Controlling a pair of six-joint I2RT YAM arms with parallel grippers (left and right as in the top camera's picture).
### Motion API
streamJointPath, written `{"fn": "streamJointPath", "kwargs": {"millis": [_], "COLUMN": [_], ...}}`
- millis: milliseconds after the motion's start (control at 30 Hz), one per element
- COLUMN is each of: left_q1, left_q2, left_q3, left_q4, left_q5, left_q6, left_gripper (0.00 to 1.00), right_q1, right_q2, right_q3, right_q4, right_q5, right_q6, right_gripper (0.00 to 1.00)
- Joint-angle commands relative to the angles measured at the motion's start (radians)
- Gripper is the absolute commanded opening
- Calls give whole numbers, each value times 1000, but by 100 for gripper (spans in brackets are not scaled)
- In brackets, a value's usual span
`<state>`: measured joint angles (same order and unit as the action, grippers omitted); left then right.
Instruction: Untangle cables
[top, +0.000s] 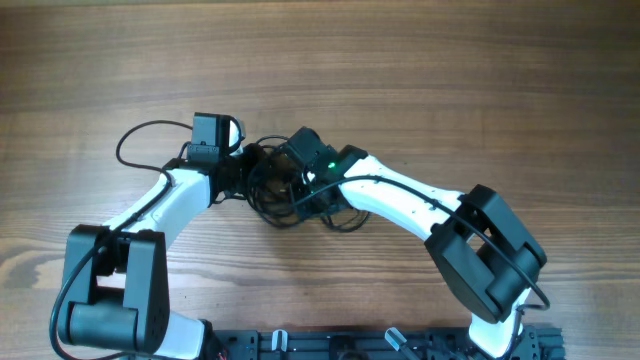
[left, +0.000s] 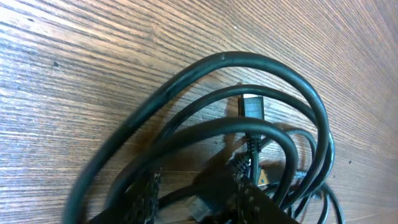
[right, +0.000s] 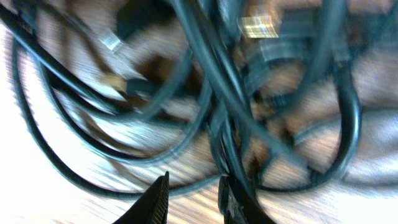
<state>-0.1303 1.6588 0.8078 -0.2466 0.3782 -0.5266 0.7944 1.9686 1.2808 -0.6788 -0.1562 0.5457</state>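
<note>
Wooden table, seen from overhead, with two white-and-black arms reaching inward from its near edge. The left arm and the right arm meet over the middle of the table, their wrists close together.

Beneath and between the wrists lie the cables. They are thin black cords in a loose, tangled coil resting on the wood, with loops spilling out on the near side of both wrists.

Left gripper: in the left wrist view its two textured fingers stand apart at the bottom edge, with cords crossing the gap. Whether they pinch any cord cannot be told, since the contact lies at the frame's edge.

Right gripper: the right wrist view is blurred, but the two fingertips appear slightly parted, with bare wood showing between them. One cord runs close beside the tip on the picture's right.

Small parts: a black plug lies flat inside the arching loops in the left wrist view. A bright metal connector sits near the top of the right wrist view.
</note>
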Motion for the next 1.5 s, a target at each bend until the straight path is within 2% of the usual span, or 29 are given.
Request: {"fn": "streamJointPath", "kwargs": {"millis": [0,133,200,367,500,600,767,1000,1133,1333,1467], "left_q1": [2,2,2,2,2,2,2,2,2,2,2], "left_q2": [11,11,11,11,5,-14,-22,-22,-22,-22,-22], "left_q3": [8,8,8,9,16,17,17,17,17,17,17], "left_q4": [3,4,6,22,22,21,21,22,22,22,22], "left_q5": [-32,-32,-32,-31,3,9,9,9,9,9,9], "left_q6": [-6,-6,-5,-6,-1,25,24,25,24,25,25], "left_gripper": [43,43,43,43,48,51,53,53,52,52,52], "right_q1": [-6,-3,-3,-6,-5,-1,0,-3,-4,-5,-6], "right_q2": [37,37,33,-27,-44,-40,-40,-39,-39,-16,-2], "right_q3": [-12,-13,0,200,243,200,78,-50,-66,-66,-64], "right_q4": [-40,-26,12,-162,-149,-118,-47,172,188,193,262], "right_q5": [119,119,49,-2,6,41,81,122,235,282,323], "right_q6": [0,-25,-126,-161,-211,-230,-241,-257,-258,-270,-389], "right_gripper": [30,30,30,39,37,30,28,25,20,21,28]}}
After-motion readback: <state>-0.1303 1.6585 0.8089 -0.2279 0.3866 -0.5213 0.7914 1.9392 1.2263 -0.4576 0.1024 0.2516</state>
